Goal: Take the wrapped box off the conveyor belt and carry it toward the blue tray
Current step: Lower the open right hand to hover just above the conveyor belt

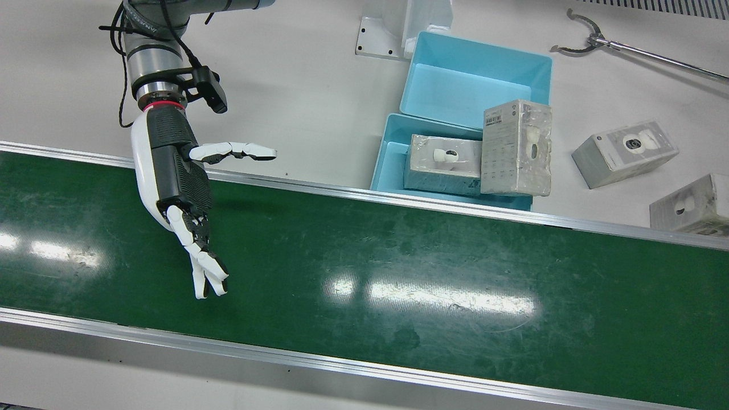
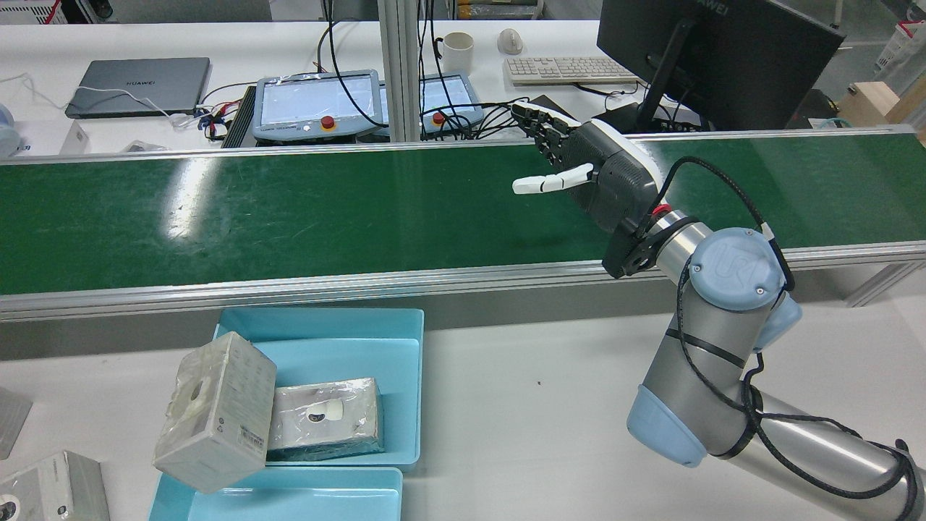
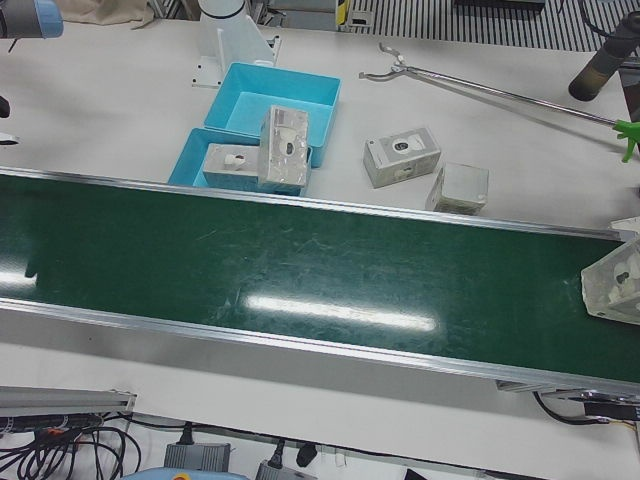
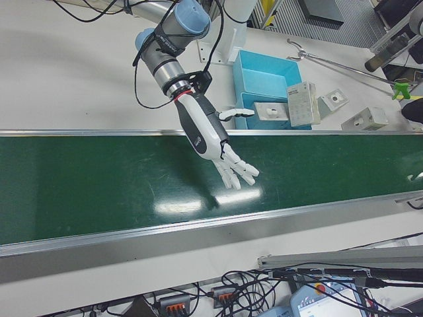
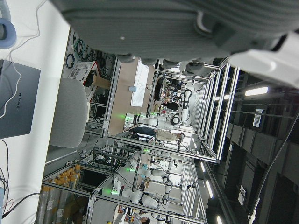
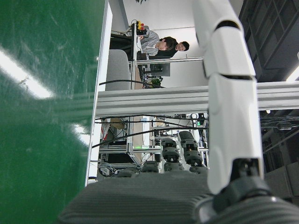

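Observation:
A wrapped box (image 3: 614, 284) lies at the far right end of the green conveyor belt (image 1: 398, 256), seen only in the left-front view. My right hand (image 1: 181, 191) hovers over the belt at the other end, open and empty, fingers spread and pointing across the belt; it also shows in the rear view (image 2: 597, 174) and the right-front view (image 4: 213, 137). Two blue trays (image 1: 455, 91) stand beside the belt on the robot's side. The near tray (image 1: 390, 156) holds one wrapped box lying flat (image 1: 441, 162) and another leaning on its rim (image 1: 517, 148). My left hand (image 5: 187, 23) shows only in its own view, empty.
Two more wrapped boxes (image 1: 623, 152) (image 1: 692, 206) lie on the white table past the trays. A long reach-grabber tool (image 1: 592, 41) lies on the table behind them. A white pedestal (image 1: 398, 28) stands by the far tray.

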Tool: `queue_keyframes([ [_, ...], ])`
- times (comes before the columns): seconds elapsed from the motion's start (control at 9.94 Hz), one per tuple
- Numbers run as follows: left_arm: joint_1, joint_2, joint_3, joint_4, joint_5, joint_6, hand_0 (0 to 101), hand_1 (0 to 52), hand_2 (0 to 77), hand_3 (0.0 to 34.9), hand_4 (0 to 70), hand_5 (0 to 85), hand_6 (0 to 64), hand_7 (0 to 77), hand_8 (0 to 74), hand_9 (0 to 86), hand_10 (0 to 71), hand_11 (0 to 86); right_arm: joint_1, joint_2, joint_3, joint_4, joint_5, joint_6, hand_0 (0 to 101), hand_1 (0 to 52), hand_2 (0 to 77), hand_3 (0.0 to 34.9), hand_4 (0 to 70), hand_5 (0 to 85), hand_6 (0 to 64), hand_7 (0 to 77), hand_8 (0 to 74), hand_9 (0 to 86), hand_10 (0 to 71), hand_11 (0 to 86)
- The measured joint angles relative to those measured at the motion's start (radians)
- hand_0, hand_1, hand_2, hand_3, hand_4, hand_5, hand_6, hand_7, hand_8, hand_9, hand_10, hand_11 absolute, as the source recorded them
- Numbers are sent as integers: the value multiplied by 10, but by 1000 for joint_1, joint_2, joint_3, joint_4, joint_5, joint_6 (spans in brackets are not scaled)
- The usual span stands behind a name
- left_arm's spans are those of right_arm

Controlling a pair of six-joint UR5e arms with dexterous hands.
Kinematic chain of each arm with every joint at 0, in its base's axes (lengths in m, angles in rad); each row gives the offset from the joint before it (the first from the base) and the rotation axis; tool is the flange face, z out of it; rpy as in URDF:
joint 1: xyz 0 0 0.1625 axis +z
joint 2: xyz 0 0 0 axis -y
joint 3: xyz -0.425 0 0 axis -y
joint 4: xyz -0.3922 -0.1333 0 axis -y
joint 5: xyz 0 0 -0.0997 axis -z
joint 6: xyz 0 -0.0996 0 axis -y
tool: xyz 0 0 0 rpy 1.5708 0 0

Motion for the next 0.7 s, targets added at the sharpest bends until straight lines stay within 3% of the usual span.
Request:
queue_keyframes([
  [0.5,0,0,0,0,0,0,0,0,5,0,0,11,5,5,5,0,5,5,15,-12,0,5,-1,5,498,191,142,0,82,125,22,16,0,33,0,5],
  [0.7,0,0,0,0,0,0,0,0,11,0,0,11,5,5,5,5,5,5,16,-14,0,6,-1,7,498,175,109,0,33,104,0,16,5,33,0,5],
])
